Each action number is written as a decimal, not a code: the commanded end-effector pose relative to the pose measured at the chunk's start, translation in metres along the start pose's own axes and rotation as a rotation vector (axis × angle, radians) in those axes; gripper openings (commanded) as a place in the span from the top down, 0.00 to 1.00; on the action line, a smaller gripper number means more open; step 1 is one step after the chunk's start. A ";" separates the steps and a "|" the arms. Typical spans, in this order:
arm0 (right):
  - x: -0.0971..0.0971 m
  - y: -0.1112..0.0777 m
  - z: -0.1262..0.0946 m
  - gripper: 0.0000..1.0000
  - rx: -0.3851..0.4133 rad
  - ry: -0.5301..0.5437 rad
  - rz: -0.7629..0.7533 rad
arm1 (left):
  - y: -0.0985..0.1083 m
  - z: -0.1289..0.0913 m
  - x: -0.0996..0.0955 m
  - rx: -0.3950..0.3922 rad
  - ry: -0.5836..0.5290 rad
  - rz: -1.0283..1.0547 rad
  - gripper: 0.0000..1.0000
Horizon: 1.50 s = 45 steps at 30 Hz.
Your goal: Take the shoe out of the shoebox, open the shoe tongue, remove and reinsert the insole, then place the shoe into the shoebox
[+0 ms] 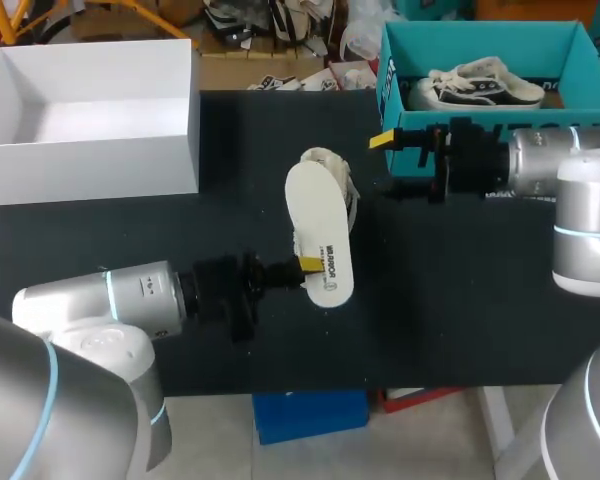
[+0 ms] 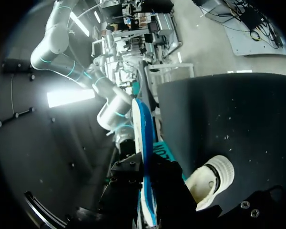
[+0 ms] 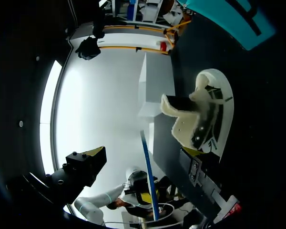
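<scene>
Left gripper (image 1: 302,266) pinches white insole (image 1: 320,232) at one end, above black table (image 1: 130,240). Cream shoe (image 1: 325,160) stands upright just behind insole. Right gripper (image 1: 388,165), fingers spread, hovers beside teal shoebox (image 1: 480,38).

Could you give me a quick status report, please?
Left gripper shut on white flat insole. Right gripper open beside cream canvas shoe on black table. Nothing blocking.

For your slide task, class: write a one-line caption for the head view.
Left fingers grip the white insole beside the cream shoe on the black table; right fingers stand open nearby.
</scene>
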State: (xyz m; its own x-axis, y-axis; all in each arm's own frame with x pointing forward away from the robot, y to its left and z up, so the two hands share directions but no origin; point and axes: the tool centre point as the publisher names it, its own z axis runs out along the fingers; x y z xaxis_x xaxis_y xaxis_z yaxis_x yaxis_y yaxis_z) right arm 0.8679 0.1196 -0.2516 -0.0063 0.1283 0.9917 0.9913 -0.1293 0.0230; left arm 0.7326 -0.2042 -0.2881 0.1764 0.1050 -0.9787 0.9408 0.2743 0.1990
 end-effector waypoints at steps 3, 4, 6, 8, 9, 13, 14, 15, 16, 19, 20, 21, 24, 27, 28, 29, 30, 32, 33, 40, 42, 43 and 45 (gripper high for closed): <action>-0.001 0.000 0.002 0.00 -0.004 -0.001 0.000 | 0.039 0.033 0.000 0.022 0.007 0.019 1.00; -0.001 0.000 0.002 0.00 -0.004 -0.001 0.000 | 0.046 0.036 0.001 0.022 0.010 0.023 1.00; -0.001 0.000 0.002 0.00 -0.004 -0.001 0.000 | 0.056 0.041 0.002 0.022 0.011 0.027 1.00; -0.001 0.000 0.002 0.00 -0.004 -0.001 0.000 | 0.061 0.045 0.004 0.021 0.016 0.030 1.00; -0.001 0.000 0.002 0.00 -0.004 -0.001 0.000 | 0.066 0.047 0.004 0.019 0.015 0.033 1.00; -0.001 0.000 0.002 0.00 -0.004 -0.001 0.000 | 0.077 0.056 0.004 0.021 0.009 0.041 1.00; -0.001 0.000 0.002 0.00 -0.004 -0.001 0.000 | 0.080 0.058 0.004 0.021 0.008 0.040 1.00; -0.001 0.000 0.002 0.00 -0.004 -0.001 0.000 | 0.082 0.060 0.004 0.019 0.006 0.040 1.00; -0.001 0.000 0.002 0.00 -0.004 -0.001 0.000 | 0.085 0.062 0.005 0.017 0.005 0.040 1.00; -0.001 0.000 0.002 0.00 -0.004 -0.001 0.000 | 0.088 0.065 0.006 0.012 0.007 0.030 1.00; -0.001 0.000 0.002 0.00 -0.004 -0.001 0.000 | 0.088 0.065 0.006 0.012 0.007 0.030 1.00; -0.001 0.000 0.002 0.00 -0.004 -0.001 0.000 | 0.088 0.065 0.006 0.012 0.007 0.030 1.00; -0.001 0.000 0.002 0.00 -0.004 -0.001 0.000 | 0.088 0.065 0.006 0.012 0.007 0.030 1.00; -0.001 0.000 0.002 0.00 -0.004 -0.001 0.000 | 0.088 0.065 0.006 0.012 0.007 0.030 1.00; -0.001 0.000 0.002 0.00 -0.004 -0.001 0.000 | 0.088 0.065 0.006 0.012 0.007 0.030 1.00; -0.001 0.000 0.002 0.00 -0.004 -0.001 0.000 | 0.088 0.065 0.006 0.012 0.007 0.030 1.00; -0.001 0.000 0.002 0.00 -0.004 -0.001 0.000 | 0.088 0.065 0.006 0.012 0.007 0.030 1.00; -0.001 0.000 0.002 0.00 -0.004 -0.001 0.000 | 0.088 0.065 0.006 0.012 0.007 0.030 1.00; -0.001 0.000 0.002 0.00 -0.004 -0.001 0.000 | 0.088 0.065 0.006 0.012 0.007 0.030 1.00; -0.001 0.000 0.002 0.00 -0.004 -0.001 0.000 | 0.088 0.065 0.006 0.012 0.007 0.030 1.00; -0.001 0.000 0.002 0.00 -0.004 -0.001 0.000 | 0.088 0.065 0.006 0.012 0.007 0.030 1.00; -0.001 0.000 0.002 0.00 -0.004 -0.001 0.000 | 0.088 0.065 0.006 0.012 0.007 0.030 1.00; -0.001 0.001 0.001 0.00 0.008 -0.005 -0.010 | 0.088 0.065 0.006 0.012 0.007 0.030 1.00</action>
State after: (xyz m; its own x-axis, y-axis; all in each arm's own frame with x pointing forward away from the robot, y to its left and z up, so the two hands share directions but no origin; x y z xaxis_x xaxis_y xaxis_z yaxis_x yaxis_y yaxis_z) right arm 0.8681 0.1200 -0.2518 -0.0107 0.1299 0.9915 0.9914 -0.1278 0.0274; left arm 0.8356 -0.2402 -0.2804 0.2028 0.1147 -0.9725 0.9398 0.2560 0.2262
